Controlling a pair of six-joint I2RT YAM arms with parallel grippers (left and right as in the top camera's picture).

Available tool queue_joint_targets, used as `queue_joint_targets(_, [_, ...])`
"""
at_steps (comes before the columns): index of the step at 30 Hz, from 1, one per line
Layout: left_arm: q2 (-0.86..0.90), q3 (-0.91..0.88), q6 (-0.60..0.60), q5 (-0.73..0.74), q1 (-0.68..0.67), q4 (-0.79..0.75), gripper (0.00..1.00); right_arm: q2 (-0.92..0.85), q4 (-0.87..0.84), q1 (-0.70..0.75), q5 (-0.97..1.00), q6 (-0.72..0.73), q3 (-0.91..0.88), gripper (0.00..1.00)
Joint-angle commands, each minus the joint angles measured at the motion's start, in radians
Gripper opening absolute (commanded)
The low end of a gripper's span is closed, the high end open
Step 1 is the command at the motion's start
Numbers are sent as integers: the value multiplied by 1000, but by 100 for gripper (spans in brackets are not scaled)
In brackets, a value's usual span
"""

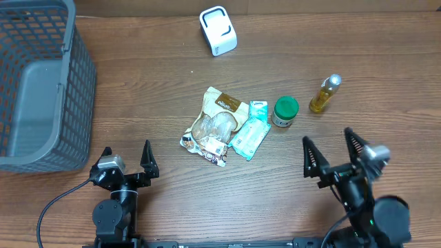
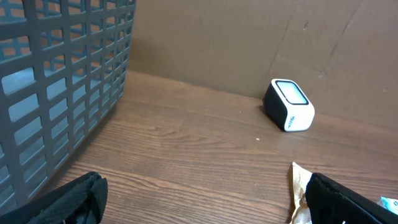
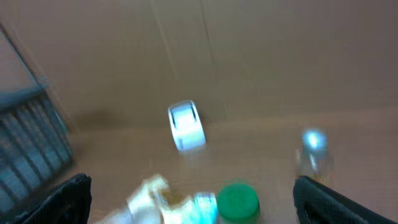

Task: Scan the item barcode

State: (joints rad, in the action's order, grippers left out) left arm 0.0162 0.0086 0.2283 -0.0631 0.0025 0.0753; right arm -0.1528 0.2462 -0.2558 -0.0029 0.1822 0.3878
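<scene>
Left hand (image 1: 126,153) low at the near-left edge of the wooden worktop (image 1: 138,83), fingers spread wide apart, nothing between them. Right hand (image 1: 327,141) at the near-right edge, likewise fully apart and holding nothing. Between the two and a little farther back, a loose cluster of goods: a snack bag (image 1: 217,124) lying flat, a pale blue packet (image 1: 251,134) touching its right side, a green-lidded jar (image 1: 285,111) just beside that, and a small bottle of yellow liquid (image 1: 324,94) standing upright farther right. White barcode scanner (image 1: 218,30) well apart from them, near the far edge. Grey mesh basket (image 1: 76,83) at the far left. From the left wrist, scanner and basket wall sharp; from the right wrist, everything blurred, with the scanner, green lid and bottle only just recognisable.
</scene>
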Motion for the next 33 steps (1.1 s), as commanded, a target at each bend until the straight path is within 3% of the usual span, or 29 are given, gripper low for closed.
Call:
queue_joint_targets(1, [-12,-3,-23,8,6,-1,100,70,-99,5,2,-6,-47,100])
queue_joint_targets(6, [-12,-3,-23,8,6,-1,100,149,-291,5,2,-6,-125,100])
queue_joint_targets(18, [-12,-3,-23,8,6,-1,99,150,-731,5,3,-4,-317,100])
queue_joint_targets(23, [-12,-3,-23,8,6,-1,100,150,-721,5,18,-4,-381,100])
queue_joint_targets(33, [-12,-3,-23,8,6,-1,100,150,-449,47,25,-3,-380,100])
